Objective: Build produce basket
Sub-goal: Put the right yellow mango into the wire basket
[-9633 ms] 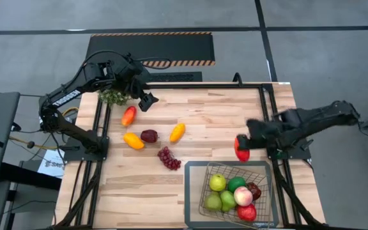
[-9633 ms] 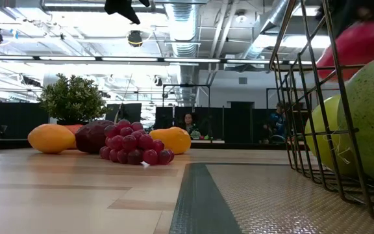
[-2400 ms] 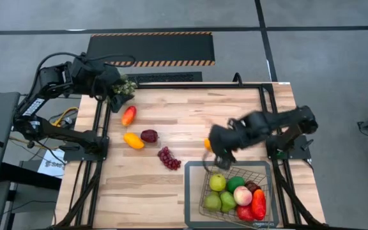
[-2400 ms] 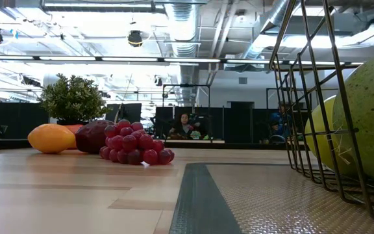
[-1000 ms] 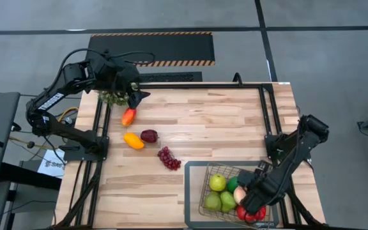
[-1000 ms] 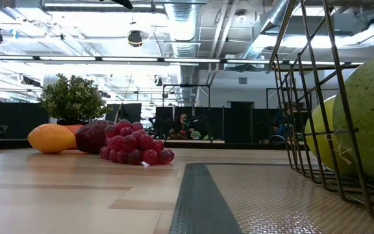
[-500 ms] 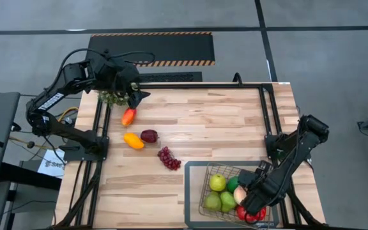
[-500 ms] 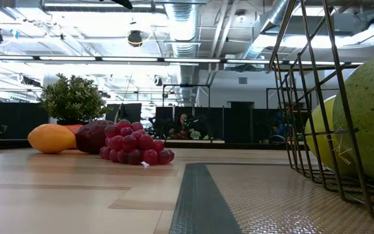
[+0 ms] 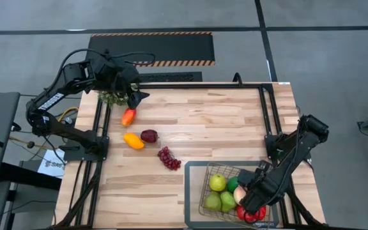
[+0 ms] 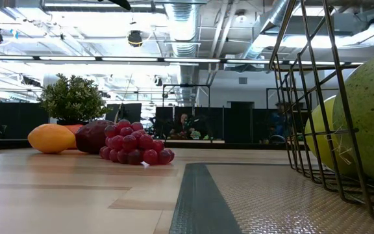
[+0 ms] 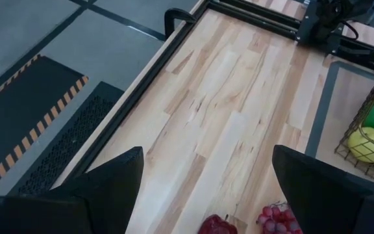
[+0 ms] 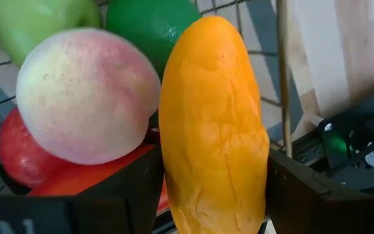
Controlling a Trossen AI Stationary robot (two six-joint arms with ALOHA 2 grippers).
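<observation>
The wire basket (image 9: 203, 191) stands at the table's near right on a grey mat and holds green pears, a lime (image 12: 151, 26), a pink peach (image 12: 86, 94) and red pieces. My right gripper (image 9: 252, 204) reaches down into its near right corner, shut on an orange pepper (image 12: 213, 130). On the left of the table lie a red-orange pepper (image 9: 128, 116), a yellow pepper (image 9: 133, 140), a dark red fruit (image 9: 149, 135) and purple grapes (image 9: 168, 158). My left gripper (image 9: 136, 99) hangs open above the far left, with nothing between its fingers (image 11: 109, 188). My right gripper pinches the orange pepper's two long sides (image 12: 174, 195) between its two fingers, toward one end. The fingers come from above, pointing down, and lie across the pepper. The pepper lies beside the peach and over a red piece; whether it rests on them I cannot tell.
A bushy green potted plant (image 9: 112, 97) stands at the far left corner, right by my left gripper. The basket's wire wall (image 12: 281, 78) runs close beside the held pepper. Bare wood (image 9: 203, 121) spreads across the table's middle and far right.
</observation>
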